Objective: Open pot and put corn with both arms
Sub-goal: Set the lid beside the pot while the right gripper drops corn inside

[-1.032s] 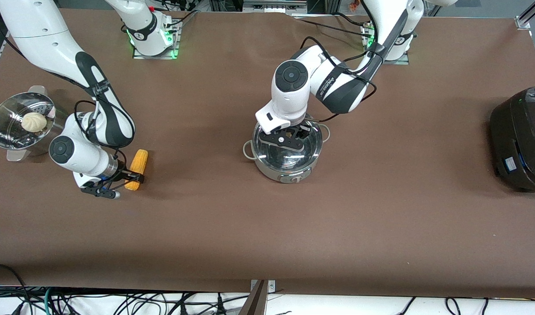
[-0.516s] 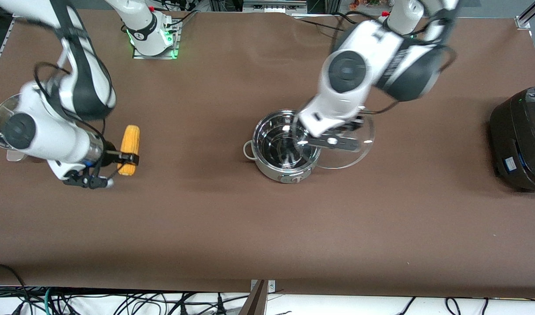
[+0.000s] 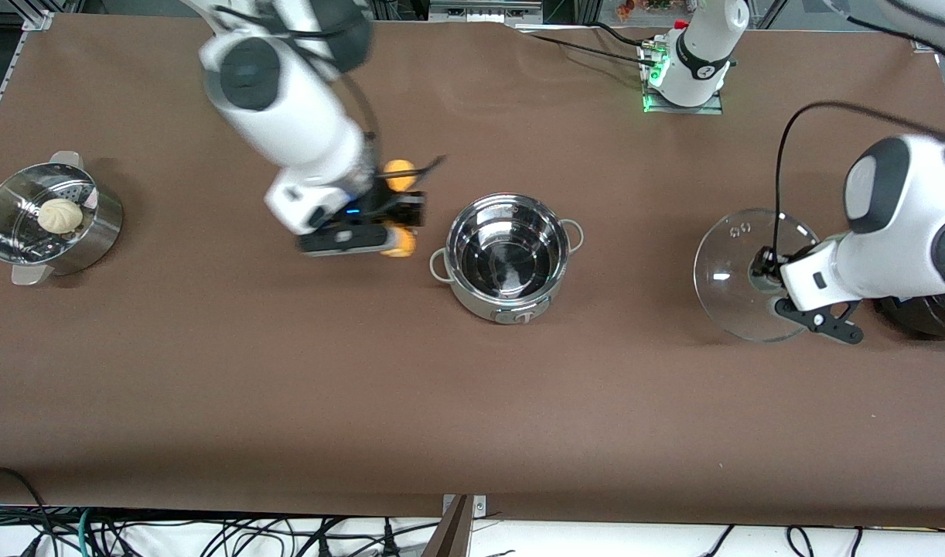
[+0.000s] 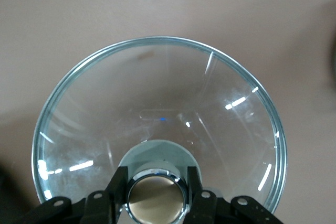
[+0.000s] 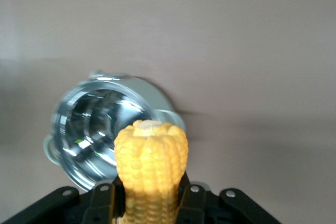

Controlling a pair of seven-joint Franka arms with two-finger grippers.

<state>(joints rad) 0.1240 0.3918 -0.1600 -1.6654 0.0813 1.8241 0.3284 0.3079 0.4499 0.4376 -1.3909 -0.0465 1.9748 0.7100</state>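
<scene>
The steel pot [image 3: 508,255] stands open and empty at the table's middle; it also shows in the right wrist view [image 5: 102,135]. My right gripper [image 3: 395,210] is shut on the yellow corn [image 3: 400,172], holding it in the air beside the pot toward the right arm's end; the cob shows in the lower middle of the right wrist view [image 5: 151,169]. My left gripper [image 3: 762,267] is shut on the tan knob [image 4: 156,198] of the glass lid [image 3: 743,275], holding the lid [image 4: 157,108] over the table toward the left arm's end, beside the black cooker.
A perforated steamer basket [image 3: 101,224] with a white bun [image 3: 60,216] stands at the right arm's end. A large black cooker [image 3: 925,317] sits at the left arm's end, mostly hidden by my left arm.
My left gripper carried the lid off the pot and far toward the left arm's end. My right gripper lifted the corn and carried it to beside the pot.
</scene>
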